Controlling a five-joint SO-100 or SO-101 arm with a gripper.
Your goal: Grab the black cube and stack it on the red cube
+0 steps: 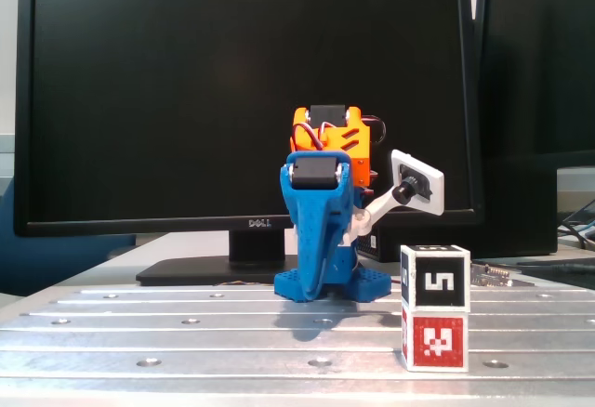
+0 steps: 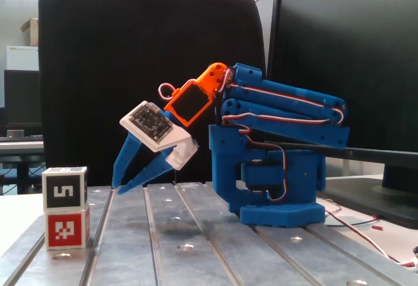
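The black cube (image 1: 435,278) with its white "5" marker sits squarely on top of the red cube (image 1: 435,340), near the front right of the metal table in one fixed view. In the other fixed view the same stack stands at the left edge, with the black cube (image 2: 65,192) above the red cube (image 2: 66,228). My gripper (image 2: 118,188) is folded back toward the blue base. It points down, its tips meet just above the table, and it holds nothing. It stands well clear of the stack, to its right in this view.
The slotted metal table (image 1: 186,333) carries the blue arm base (image 2: 281,201). A Dell monitor (image 1: 186,100) stands behind the arm and a black chair back (image 2: 130,51) beside it. A white camera board (image 2: 149,124) rides on the wrist. Cables lie at the right (image 2: 366,230).
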